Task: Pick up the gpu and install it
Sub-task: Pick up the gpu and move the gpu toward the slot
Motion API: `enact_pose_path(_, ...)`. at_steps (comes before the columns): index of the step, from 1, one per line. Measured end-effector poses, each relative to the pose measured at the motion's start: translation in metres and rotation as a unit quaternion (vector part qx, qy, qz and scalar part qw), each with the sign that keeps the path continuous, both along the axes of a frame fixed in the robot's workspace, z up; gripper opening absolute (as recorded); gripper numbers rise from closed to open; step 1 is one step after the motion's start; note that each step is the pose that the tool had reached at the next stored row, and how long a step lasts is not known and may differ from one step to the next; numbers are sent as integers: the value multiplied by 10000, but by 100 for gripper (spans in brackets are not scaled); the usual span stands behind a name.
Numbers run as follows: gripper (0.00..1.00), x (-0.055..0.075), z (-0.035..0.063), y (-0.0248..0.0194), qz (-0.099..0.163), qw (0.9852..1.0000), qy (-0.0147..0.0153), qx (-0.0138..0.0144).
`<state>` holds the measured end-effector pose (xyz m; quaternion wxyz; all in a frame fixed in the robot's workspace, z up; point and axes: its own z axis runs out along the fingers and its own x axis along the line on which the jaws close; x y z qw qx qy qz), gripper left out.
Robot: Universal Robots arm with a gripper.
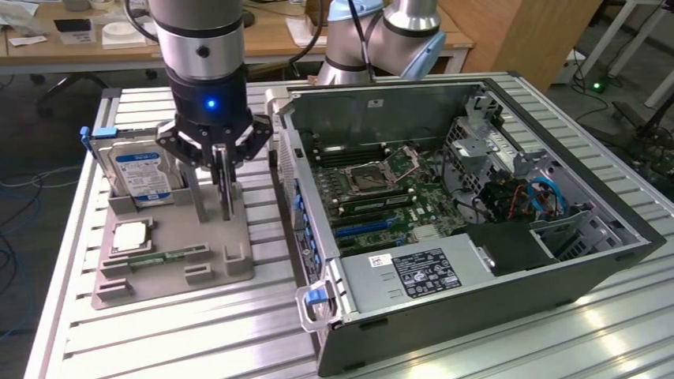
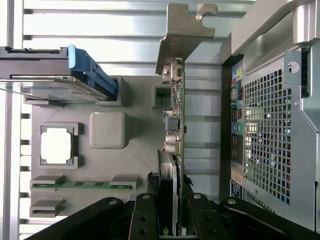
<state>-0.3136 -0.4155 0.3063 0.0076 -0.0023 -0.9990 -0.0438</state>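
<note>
The tool stood clamped on the gpu, its jaws pressed on the two flat faces of the card near the end away from the silvery bracket. The card stood upright on its long edge at the grey holder on the counter, on the side of the holder nearest the open computer case. Whether its lower edge sat in the holder's slot or had already cleared it could not be told.

The step in hand appeared to be the pick-up, and doing it well would mean a straight vertical draw. The card was thin and gripped off-centre, so any sideways pull could tilt it in the jaws or bind it against the holder. The bracket end hung free and heavier, so a slow, level carry seemed wise. The case wall stood just beside the card and deserved a margin.

Relative to the tool, the gpu ran directly between the jaws and reached out beyond them toward its bracket, seen edge-on in the wrist view. The hard drive stood upright on the holder's far side from the case, apart from the tool. The processor chip lay flat and the memory stick stood on its long edge, both well apart from the grip.
</note>
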Motion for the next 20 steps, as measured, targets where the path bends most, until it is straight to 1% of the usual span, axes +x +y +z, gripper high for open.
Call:
enact_pose_path(7,27,0,30,-4,0,10000,0,13)
enact_pose_path(14,27,0,83,-11,0,10000,0,30)
enact_pose_path(20,27,0,123,-17,0,10000,0,39)
